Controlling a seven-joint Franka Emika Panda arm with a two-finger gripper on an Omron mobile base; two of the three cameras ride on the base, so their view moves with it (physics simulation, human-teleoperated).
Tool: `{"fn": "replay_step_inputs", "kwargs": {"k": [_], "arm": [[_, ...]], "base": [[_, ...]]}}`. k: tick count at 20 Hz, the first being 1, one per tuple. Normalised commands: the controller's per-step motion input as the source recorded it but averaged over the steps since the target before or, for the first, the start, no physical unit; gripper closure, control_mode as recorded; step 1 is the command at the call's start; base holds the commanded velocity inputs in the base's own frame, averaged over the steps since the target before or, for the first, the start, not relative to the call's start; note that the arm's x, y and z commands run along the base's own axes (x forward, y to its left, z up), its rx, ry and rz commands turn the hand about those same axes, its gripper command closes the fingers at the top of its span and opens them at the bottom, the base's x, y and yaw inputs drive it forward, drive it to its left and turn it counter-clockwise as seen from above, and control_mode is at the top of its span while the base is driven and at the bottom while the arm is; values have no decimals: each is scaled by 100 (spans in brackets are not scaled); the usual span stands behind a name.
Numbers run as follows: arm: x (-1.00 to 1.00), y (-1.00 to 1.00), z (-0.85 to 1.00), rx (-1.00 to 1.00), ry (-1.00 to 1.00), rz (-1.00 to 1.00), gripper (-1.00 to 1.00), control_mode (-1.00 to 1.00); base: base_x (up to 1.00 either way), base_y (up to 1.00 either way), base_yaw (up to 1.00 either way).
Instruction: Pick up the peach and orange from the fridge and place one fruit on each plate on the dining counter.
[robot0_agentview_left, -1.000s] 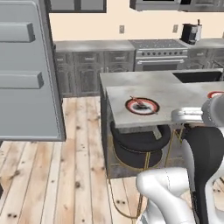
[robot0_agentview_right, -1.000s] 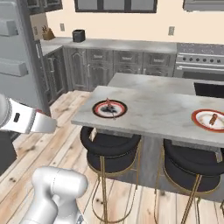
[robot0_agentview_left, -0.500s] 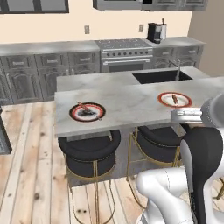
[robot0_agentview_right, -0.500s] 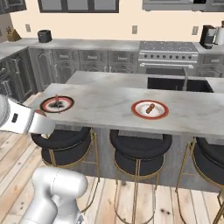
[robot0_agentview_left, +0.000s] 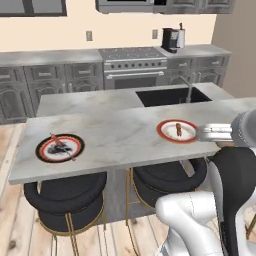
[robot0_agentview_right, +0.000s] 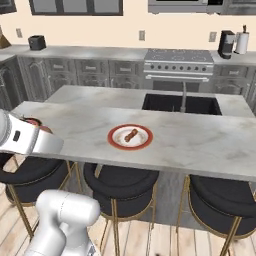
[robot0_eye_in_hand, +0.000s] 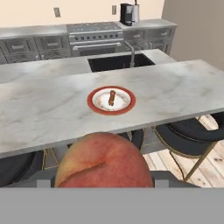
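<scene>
Grey stone-look dining counter (robot0_agentview_left: 125, 135) runs across all views, backed by a sink (robot0_agentview_right: 181, 104) and a range (robot0_agentview_left: 132, 67). Two red-rimmed plates sit on it, one (robot0_agentview_left: 59, 148) at 9 o'clock and one (robot0_agentview_left: 178, 130) at 3 o'clock in the left base view, each bearing a small brown item. Peach (robot0_eye_in_hand: 105, 162) sits at 6 o'clock in the hand view, gripped between the gripper (robot0_eye_in_hand: 105, 181) fingers, short of the counter edge. Black stools (robot0_agentview_right: 120, 182) stand beneath.

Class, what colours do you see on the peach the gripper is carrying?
The peach is mottled reddish-pink with pale yellow patches, clearest in the hand view.
</scene>
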Motion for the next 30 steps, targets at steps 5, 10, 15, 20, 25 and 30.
{"fn": "replay_step_inputs", "kwargs": {"k": [5, 10, 15, 20, 25, 30], "arm": [[0, 0, 0, 0, 0, 0, 100, 100], [40, -21, 0, 8, 3, 1, 100, -100], [100, -59, -8, 24, 17, 3, 100, -100], [100, -34, -52, 13, 34, 2, 100, -100], [75, -10, -78, 0, 36, 0, 100, -100], [46, -12, -70, 0, 16, 0, 100, -100]], "base": [[80, -41, 9], [59, -21, 5], [0, 0, 0], [0, 0, 0], [0, 0, 0], [0, 0, 0]]}}
